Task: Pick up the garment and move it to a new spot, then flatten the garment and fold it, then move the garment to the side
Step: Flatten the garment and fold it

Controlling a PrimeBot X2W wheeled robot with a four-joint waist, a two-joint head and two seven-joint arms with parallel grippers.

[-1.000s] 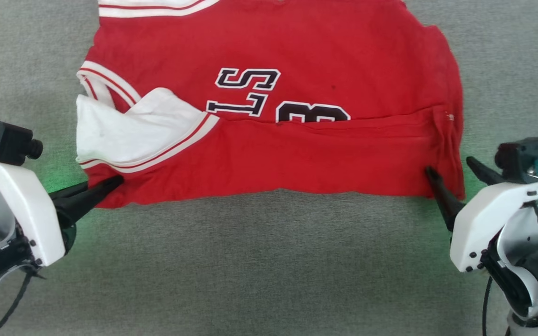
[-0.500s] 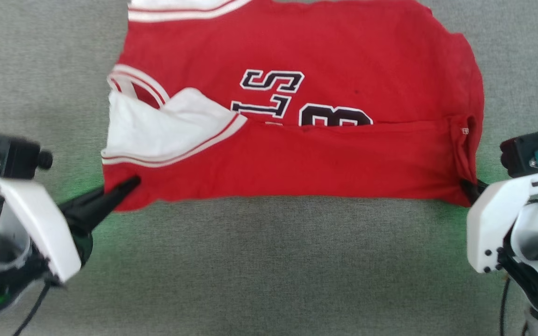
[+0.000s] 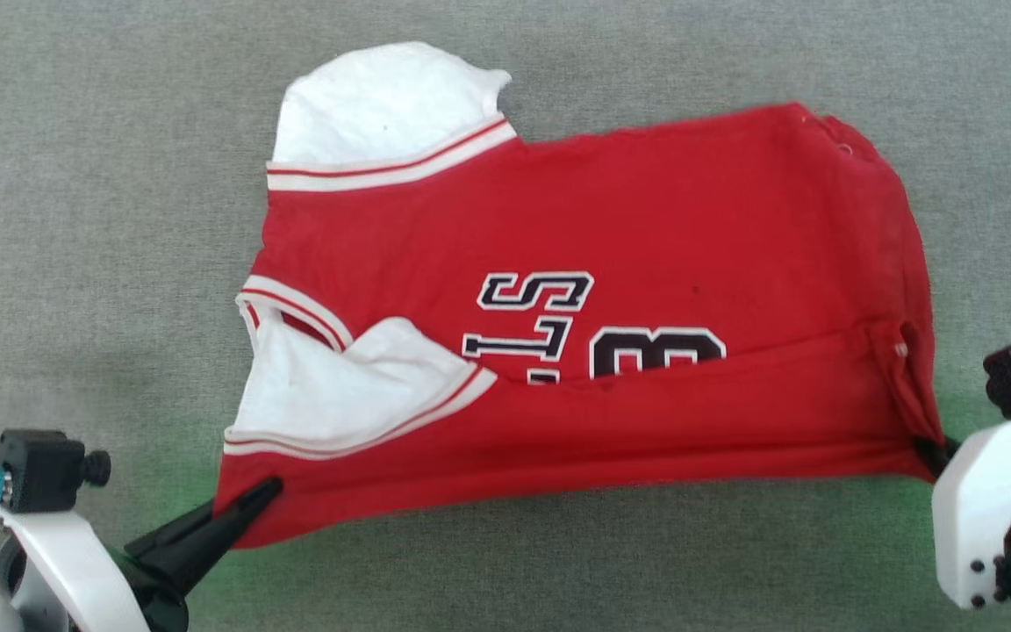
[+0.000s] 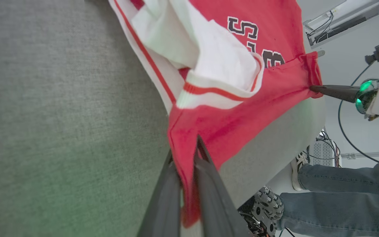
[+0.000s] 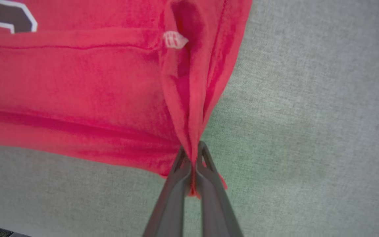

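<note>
The garment, a red shirt with white sleeves, striped trim and black lettering, lies spread on the grey table with its near part folded over. My left gripper is shut on its near left corner, and the left wrist view shows red cloth pinched between the fingers. At the near right corner my right gripper is shut on the garment, with the hem squeezed between both fingers. The edge between the two grips is pulled taut.
Grey fabric covers the table all around the shirt. In the left wrist view a person's jeans leg and shoe stand beyond the table edge, with cables and equipment behind.
The head view has shifted, so the whole shirt now shows lower, with its far white sleeve in sight. My left gripper stays shut on its near corner, my right gripper has closed on the other, and both sit lower in the view.
</note>
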